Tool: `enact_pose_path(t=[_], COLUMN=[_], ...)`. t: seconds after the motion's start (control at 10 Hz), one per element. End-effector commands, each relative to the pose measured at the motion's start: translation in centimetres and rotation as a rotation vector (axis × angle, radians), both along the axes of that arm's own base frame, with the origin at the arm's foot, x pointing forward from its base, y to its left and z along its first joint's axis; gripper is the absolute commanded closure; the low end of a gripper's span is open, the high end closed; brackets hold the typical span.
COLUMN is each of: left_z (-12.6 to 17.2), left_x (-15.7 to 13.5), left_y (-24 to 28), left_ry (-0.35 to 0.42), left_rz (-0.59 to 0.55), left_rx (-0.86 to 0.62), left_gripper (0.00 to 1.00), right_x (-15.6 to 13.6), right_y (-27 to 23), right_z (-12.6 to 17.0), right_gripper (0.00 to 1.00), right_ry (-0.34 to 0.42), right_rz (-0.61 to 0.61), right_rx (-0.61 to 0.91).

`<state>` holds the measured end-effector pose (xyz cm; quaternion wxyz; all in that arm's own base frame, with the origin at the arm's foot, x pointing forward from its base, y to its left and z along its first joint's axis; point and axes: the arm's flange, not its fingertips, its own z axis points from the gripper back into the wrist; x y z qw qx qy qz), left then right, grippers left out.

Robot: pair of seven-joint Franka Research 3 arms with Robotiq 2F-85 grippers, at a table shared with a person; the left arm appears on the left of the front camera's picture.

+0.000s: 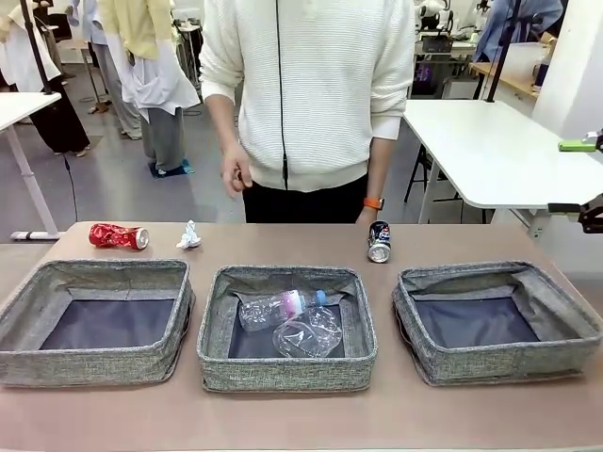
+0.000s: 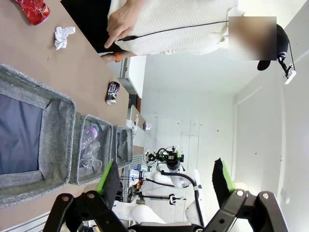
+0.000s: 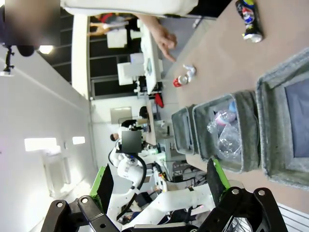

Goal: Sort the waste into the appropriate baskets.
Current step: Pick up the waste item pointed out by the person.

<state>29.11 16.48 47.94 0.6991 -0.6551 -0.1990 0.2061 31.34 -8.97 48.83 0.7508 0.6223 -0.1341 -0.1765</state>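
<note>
Three grey woven baskets stand in a row: left (image 1: 94, 363), middle (image 1: 283, 372), right (image 1: 499, 363). In the middle basket lie a clear plastic bottle (image 1: 278, 308) with a pink label and a clear plastic cup (image 1: 309, 334). Behind the baskets, on the table, lie a crushed red can (image 1: 119, 236), crumpled white paper (image 1: 189, 235) and a dark can (image 1: 379, 242). The left wrist view has my left gripper (image 2: 164, 180) open and holding nothing, raised off the table, with the red can (image 2: 33, 9), paper (image 2: 63, 36) and dark can (image 2: 113, 92) far off. My right gripper (image 3: 159, 181) is likewise open and holds nothing.
A person in a white sweater (image 1: 311, 85) stands at the far side, hands (image 1: 236, 174) hanging just past the table edge. The left and right baskets hold nothing. A white table (image 1: 499, 151) stands at the back right.
</note>
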Motion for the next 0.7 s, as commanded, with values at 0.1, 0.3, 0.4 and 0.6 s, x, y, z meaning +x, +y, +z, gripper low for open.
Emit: enact_pose_path(t=[0.1,0.3,0.4,0.6], left_z=[0.34,0.34,0.34,0.34], left_x=[-0.35,-0.35,-0.35,-0.35], left_y=[-0.01,-0.01,-0.01,-0.01], left_ry=[0.011,0.011,0.011,0.011], left_rz=[-0.01,-0.01,-0.01,-0.01], left_rx=[0.003,0.003,0.003,0.003], left_gripper=[0.0,0.0,0.0,0.0], right_x=[-0.19,-0.19,-0.19,-0.19], right_y=[-0.33,-0.33,-0.33,-0.33], right_z=[0.35,0.35,0.35,0.35], right_gripper=[0.0,0.0,0.0,0.0], right_ry=[0.002,0.002,0.002,0.002], right_rz=[0.005,0.005,0.005,0.005], right_rx=[0.0,0.0,0.0,0.0])
